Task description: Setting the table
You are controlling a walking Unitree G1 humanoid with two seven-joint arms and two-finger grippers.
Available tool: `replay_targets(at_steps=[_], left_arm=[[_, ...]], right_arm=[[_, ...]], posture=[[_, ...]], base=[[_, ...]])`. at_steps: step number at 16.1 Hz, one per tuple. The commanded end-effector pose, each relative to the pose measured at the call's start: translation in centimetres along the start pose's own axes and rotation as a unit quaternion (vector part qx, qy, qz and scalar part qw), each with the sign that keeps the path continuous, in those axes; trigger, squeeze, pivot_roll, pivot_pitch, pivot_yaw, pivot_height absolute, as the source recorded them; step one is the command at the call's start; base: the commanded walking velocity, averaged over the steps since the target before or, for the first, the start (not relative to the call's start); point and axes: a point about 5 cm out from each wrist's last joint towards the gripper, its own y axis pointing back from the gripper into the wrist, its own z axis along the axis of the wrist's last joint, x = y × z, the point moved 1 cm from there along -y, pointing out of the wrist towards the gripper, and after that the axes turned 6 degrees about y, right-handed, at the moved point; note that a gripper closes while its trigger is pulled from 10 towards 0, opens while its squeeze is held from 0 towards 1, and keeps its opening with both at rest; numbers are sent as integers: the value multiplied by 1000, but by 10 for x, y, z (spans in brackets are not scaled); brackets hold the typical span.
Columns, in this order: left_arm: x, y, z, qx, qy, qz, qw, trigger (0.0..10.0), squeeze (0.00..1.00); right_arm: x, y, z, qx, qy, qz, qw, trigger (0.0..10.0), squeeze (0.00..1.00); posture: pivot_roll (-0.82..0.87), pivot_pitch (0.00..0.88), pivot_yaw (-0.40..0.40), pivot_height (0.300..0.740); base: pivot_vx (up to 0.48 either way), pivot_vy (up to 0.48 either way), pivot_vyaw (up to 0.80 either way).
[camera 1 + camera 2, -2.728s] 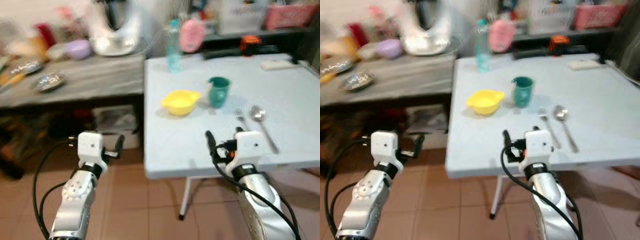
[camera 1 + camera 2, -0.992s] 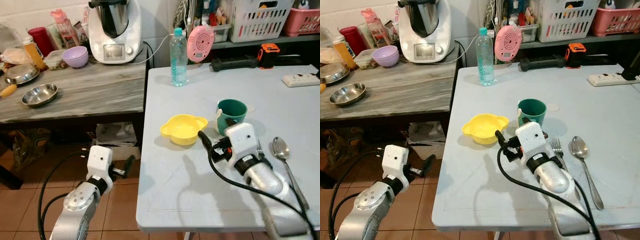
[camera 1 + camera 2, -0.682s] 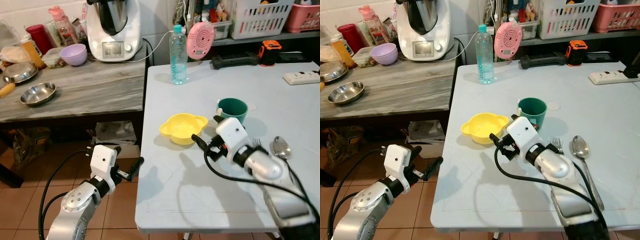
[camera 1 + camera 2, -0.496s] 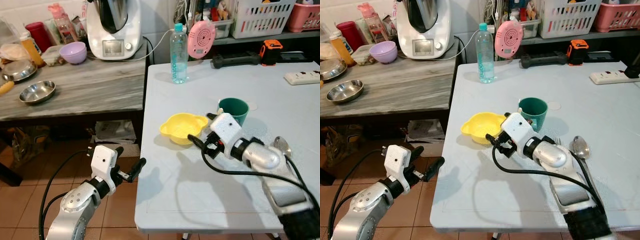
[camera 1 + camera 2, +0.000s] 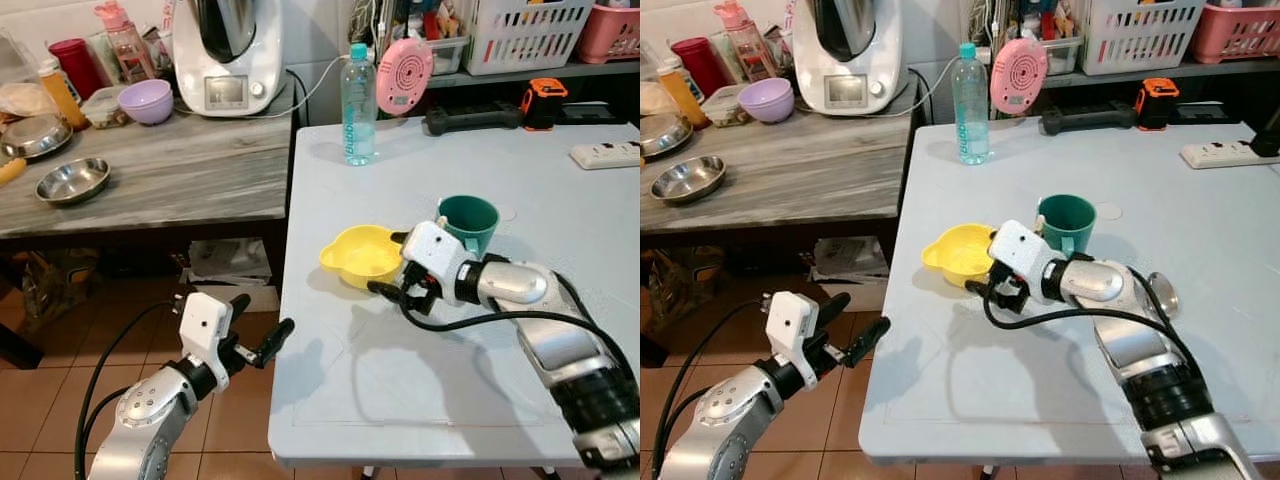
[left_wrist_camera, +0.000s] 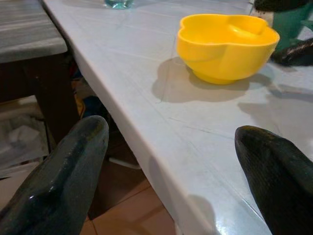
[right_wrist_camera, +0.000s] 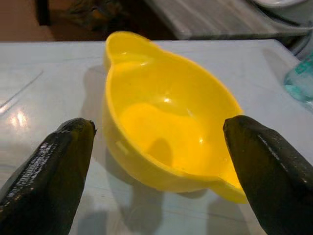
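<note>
A yellow bowl (image 5: 360, 252) sits on the white table (image 5: 420, 390) near its left edge, with a green cup (image 5: 468, 221) just to its right. My right gripper (image 5: 386, 266) is open at the bowl's right rim. In the right wrist view the bowl (image 7: 166, 117) lies between the spread fingers (image 7: 54, 166). Part of a spoon (image 5: 1162, 296) shows behind my right arm. My left gripper (image 5: 262, 318) is open, low beside the table's left edge, holding nothing. The left wrist view looks along the tabletop at the bowl (image 6: 225, 46).
A grey wooden counter (image 5: 180, 175) on the left carries steel bowls (image 5: 70, 180), a purple bowl (image 5: 146, 101) and a white appliance (image 5: 228, 55). A water bottle (image 5: 358, 105) and a power strip (image 5: 603, 154) stand at the table's far side. Tiled floor lies below.
My right gripper has swung left from beside the cup and cutlery to the yellow bowl's rim. The left gripper has moved down and toward the table's edge.
</note>
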Motion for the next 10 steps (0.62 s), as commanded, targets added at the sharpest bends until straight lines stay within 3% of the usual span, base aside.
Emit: replay_targets(at_steps=[1, 5, 6, 7, 10], left_arm=[[4, 4, -4, 9, -3, 5, 1000, 10000, 0], [4, 2, -10, 17, -1, 2, 1000, 10000, 0], [3, 2, -11, 19, -1, 2, 1000, 10000, 0], [3, 2, -12, 20, -1, 2, 1000, 10000, 0], [2, 1, -17, 29, -1, 1, 1000, 10000, 0]], right_arm=[[1, -5, 1, 1, 21, 27, 999, 10000, 0], [1, -17, 1, -14, 23, 70, 997, 10000, 0], [1, -19, 1, -17, 28, 76, 997, 3647, 0], [-1, -21, 0, -17, 28, 74, 997, 0, 0], [7, -26, 3, -28, 40, 102, 994, 0, 0]], posture=[[-60, 48, 99, 740], [-55, 50, 100, 740], [-51, 54, 100, 740], [-51, 54, 100, 740], [-53, 57, 99, 740]], base=[[0, 0, 0], [0, 0, 0], [0, 0, 0], [0, 0, 0], [0, 0, 0]])
